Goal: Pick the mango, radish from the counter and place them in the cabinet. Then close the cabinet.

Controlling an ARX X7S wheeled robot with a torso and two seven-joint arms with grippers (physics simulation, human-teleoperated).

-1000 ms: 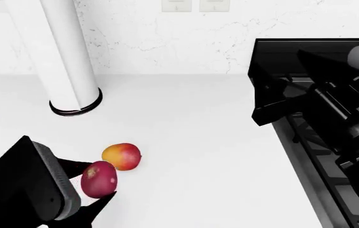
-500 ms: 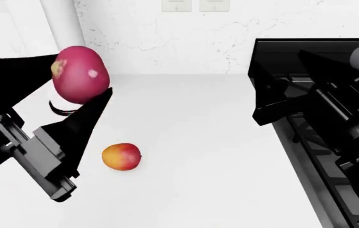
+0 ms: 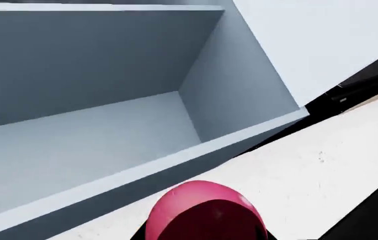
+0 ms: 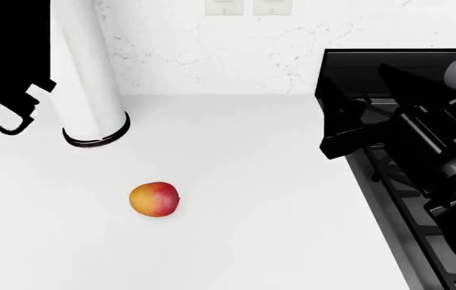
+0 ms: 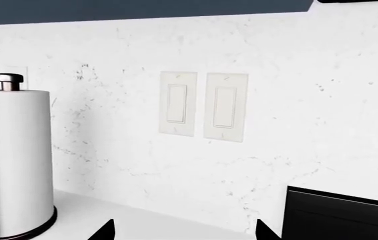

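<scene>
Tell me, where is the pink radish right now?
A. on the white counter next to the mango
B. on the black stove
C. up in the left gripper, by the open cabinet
C: the left wrist view shows the radish held in the left gripper just outside the open cabinet; only the mango lies on the counter.

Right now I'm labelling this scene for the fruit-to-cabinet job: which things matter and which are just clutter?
Part of the job:
- radish, held in the left end effector
- mango, on the counter
- open cabinet

Just lying about:
- paper towel roll
- stove
- wall switches
</scene>
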